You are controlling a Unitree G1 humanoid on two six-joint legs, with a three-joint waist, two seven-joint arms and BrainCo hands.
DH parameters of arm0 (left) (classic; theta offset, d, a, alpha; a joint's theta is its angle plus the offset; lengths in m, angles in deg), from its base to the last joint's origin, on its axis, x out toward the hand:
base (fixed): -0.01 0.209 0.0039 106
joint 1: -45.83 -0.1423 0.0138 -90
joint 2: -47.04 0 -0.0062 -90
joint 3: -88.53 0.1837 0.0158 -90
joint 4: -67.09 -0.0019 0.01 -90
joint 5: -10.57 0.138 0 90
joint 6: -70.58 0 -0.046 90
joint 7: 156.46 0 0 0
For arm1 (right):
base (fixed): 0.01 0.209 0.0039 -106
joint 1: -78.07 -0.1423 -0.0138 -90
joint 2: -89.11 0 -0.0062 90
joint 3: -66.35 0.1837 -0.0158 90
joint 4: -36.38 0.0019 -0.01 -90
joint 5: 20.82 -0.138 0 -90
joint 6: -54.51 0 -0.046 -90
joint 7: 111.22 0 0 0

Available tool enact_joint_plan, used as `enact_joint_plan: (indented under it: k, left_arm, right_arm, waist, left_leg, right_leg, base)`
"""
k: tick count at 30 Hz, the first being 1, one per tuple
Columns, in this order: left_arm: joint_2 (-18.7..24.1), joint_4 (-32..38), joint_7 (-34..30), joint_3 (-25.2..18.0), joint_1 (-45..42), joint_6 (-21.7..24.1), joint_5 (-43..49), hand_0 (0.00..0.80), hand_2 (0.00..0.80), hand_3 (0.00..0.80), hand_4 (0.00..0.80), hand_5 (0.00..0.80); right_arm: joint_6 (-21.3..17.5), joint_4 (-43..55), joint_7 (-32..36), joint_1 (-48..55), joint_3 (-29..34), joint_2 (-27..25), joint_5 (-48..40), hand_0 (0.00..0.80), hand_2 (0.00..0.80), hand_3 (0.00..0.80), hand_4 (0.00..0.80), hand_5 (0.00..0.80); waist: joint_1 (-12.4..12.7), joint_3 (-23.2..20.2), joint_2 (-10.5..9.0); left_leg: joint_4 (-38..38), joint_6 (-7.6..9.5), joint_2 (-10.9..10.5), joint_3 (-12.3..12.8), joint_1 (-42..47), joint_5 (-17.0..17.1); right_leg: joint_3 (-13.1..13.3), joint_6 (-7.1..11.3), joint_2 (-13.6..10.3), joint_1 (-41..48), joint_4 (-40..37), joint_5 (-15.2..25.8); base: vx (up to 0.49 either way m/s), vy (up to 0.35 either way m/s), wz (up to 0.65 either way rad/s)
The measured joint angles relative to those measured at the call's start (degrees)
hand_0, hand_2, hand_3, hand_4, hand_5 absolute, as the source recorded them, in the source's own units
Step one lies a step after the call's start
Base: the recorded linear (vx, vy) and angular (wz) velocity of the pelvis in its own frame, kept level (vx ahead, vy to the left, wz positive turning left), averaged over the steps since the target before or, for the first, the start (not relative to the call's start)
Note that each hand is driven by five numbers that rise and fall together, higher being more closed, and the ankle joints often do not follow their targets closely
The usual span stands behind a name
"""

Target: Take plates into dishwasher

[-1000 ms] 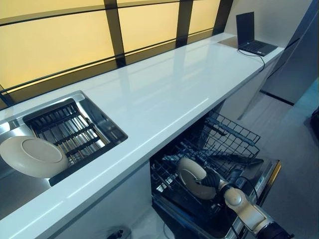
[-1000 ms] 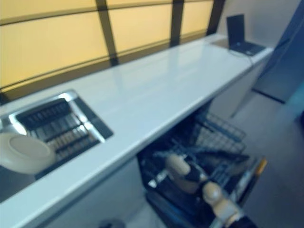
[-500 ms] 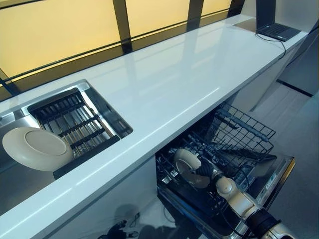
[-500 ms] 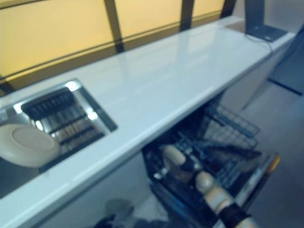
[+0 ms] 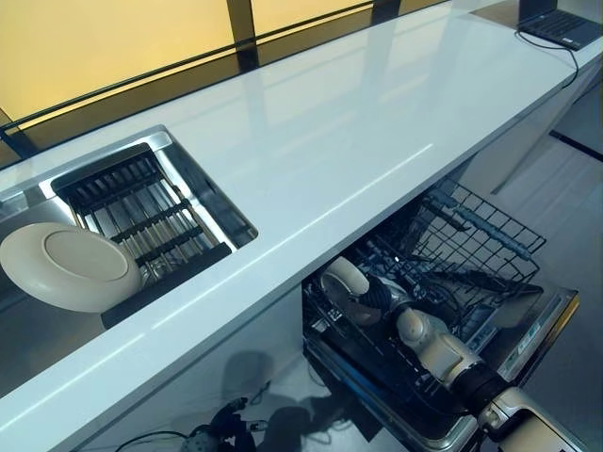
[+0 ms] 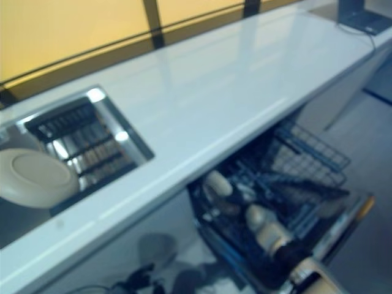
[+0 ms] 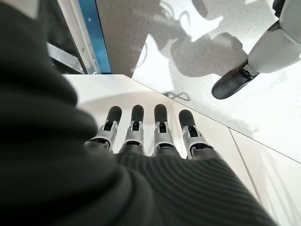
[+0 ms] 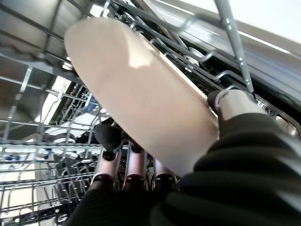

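Cream ceramic is down in the rack: the plate [image 5: 345, 282] stands on edge in the dishwasher's lower rack [image 5: 490, 235], at the rack's near left corner, just under the front edge of the white counter [image 5: 311, 141]. It is tilted rather than fully upright, its rim arching up out of the wires, and its long line runs from the counter side out toward the open door [image 5: 528, 330]. The right hand [image 5: 382, 297] is in there with it, and the right wrist view settles the grip: fingers [image 8: 110, 141] lie along one face of the plate, thumb [image 8: 233, 106] clamps over the rim from the other side, a firm pinch on the plate's edge. The rack's dark wire prongs crowd round the plate; whether its lower edge sits in a slot I cannot tell. The rest of the rack, out toward the door, holds only its own wire tines as far as I can see.

Over at the counter's left end, the steel sink [image 5: 203, 202] carries a dark slatted drying rack [image 5: 132, 217], and a second plate [image 5: 71, 266] rests tilted on that rack's left end, underside up.

The left hand [image 7: 141, 141] shows low in front of the cabinet and in its wrist view, fingers straight and side by side, holding nothing, pale floor [image 7: 197, 56] past them.
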Motion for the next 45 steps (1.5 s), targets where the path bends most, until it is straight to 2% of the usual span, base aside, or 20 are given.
enact_joint_plan:
  k: [15,32,45]
  left_arm:
    - [0.14,0.27,0.00,0.03,1.17,-0.02,-0.04,0.000,0.000,0.000,0.000,0.000]
    - [0.13,0.29,0.02,1.20,1.51,0.02,-0.04,0.000,0.000,0.000,0.000,0.000]
    - [0.09,0.25,0.08,1.24,1.69,0.13,-0.07,0.000,0.000,0.000,0.000,0.000]
  right_arm:
    - [-0.62,-1.80,0.25,-1.40,-1.46,0.05,1.32,0.800,0.800,0.800,0.800,0.800]
    - [-0.64,-10.24,-0.13,-0.80,-1.48,2.97,2.08,0.800,0.800,0.800,0.800,0.800]
    - [-0.59,-11.73,-1.96,-0.58,-1.37,3.54,2.31,0.800,0.800,0.800,0.800,0.800]
  waist:
    - [-0.01,0.12,0.22]
    - [-0.10,0.11,0.21]
    - [-0.11,0.08,0.22]
  left_leg:
    - [0.04,0.27,-0.33,-0.65,-0.73,0.23]
    - [0.04,0.48,-0.46,-1.71,-0.83,0.94]
    - [0.22,0.68,-0.59,-2.41,-0.78,1.10]
  right_leg:
    - [-0.46,0.08,-0.23,-0.29,0.14,0.04]
    - [-0.46,0.14,-0.22,-0.01,0.61,0.06]
    - [-0.45,0.14,-0.22,0.57,0.59,0.05]
  base:
    - [-0.001,0.000,0.01]
    - [0.000,-0.004,0.02]
    - [0.001,0.002,0.02]
